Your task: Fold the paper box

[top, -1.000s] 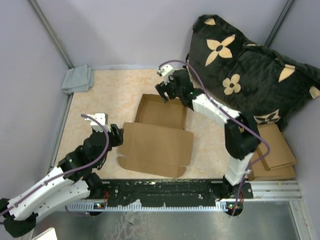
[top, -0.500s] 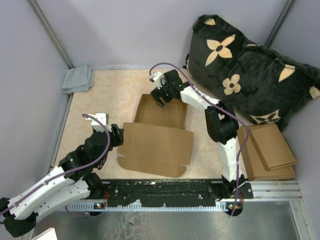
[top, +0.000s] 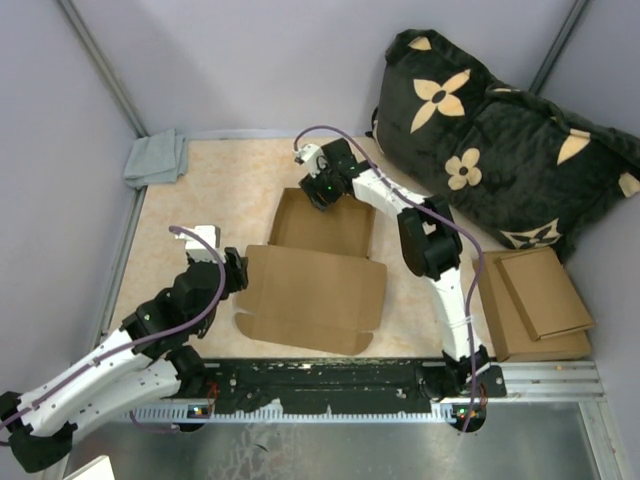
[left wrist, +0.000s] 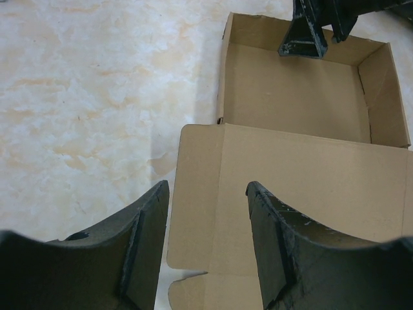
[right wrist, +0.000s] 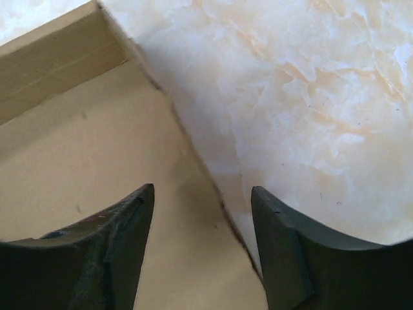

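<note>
"Left wrist view: how does the left claw [left wrist: 206, 194] stand?"

"Released. Its two dark fingers are spread with nothing between them. They are poised over the left edge of the flat lid panel of the paper box [left wrist: 297, 168]. Contact with the cardboard cannot be told."

"And the right claw [right wrist: 202, 190]?"

"Also released. In the right wrist view, one finger sits over the box's inner floor at the lower left of the frame. The other sits over the marbled surface [right wrist: 310, 97] at the lower right. A raised side wall of the box runs diagonally between them. Whether either finger touches that wall cannot be told."

"Where does the box lie?"

"In the top external view it is at mid-frame on the beige surface. Its tray, walls upright, takes the upper part. The lid panel lies flat below the tray, joined to it along a crease, with small flaps at the panel's lower corners. The right claw is at the tray's upper left corner. The left claw is just beside the lid panel's left edge."

"What lies farther out?"

"A folded grey cloth [top: 155, 158] is in the upper left corner of the surface, well apart from the box. A black cushion [top: 500, 130] with tan flower shapes fills the upper right of the frame. A stack of flat brown cardboard [top: 540, 300] rests at the right edge, apart from the box."
</note>
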Available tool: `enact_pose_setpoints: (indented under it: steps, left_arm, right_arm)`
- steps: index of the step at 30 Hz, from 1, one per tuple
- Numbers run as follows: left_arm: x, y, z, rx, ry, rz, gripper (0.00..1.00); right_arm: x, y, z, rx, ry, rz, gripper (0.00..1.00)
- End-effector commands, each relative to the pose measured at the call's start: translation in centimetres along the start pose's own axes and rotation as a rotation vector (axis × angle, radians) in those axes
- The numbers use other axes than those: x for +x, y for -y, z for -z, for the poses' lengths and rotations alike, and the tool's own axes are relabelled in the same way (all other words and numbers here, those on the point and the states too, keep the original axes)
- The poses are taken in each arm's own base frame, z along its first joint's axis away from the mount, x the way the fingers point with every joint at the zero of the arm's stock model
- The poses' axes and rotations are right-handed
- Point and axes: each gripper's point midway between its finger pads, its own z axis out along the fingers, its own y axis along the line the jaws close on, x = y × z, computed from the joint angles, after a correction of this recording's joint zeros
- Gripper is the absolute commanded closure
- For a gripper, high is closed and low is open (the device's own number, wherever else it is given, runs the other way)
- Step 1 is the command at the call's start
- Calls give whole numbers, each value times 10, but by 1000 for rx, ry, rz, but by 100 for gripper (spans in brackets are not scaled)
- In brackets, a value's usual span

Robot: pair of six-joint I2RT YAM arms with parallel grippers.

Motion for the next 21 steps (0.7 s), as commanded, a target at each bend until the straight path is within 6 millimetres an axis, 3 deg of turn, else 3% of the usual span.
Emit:
enact_pose_setpoints:
  steps: [1,4,6,10,12,14,15,18,19,20,21]
  left_arm:
    - [-1,0,-2,-9,11,-15,42]
    - [-1,1,-2,-6,10,-15,42]
    - [-1,1,-2,-3,8,-14,42]
    - [-1,2,-2,4,7,-11,42]
    - [-2,2,-1,4,9,-9,42]
    - [-4,1,0,3,13,-4,42]
    - [-4,1,0,2,15,-2,42]
    - [-6,-1,1,-3,25,6,42]
    - [-7,-1,1,-3,28,8,42]
    - [-7,-2,1,-5,30,10,42]
    - [-7,-2,1,-3,28,10,42]
  right_arm:
    - [-15,32,-1,99,28,-130,45]
    - [-8,62,7,167,40,-344,67]
    - [5,80,18,194,41,-505,73]
    - [39,93,54,260,43,-713,75]
    - [49,83,81,285,58,-770,74]
    - [63,51,103,238,41,-828,68]
    - [57,26,124,187,73,-850,67]
    - [50,-77,158,18,131,-817,55]
    - [50,-122,165,-22,127,-768,50]
    - [52,-157,173,-47,128,-767,36]
    - [55,-186,181,-66,129,-767,33]
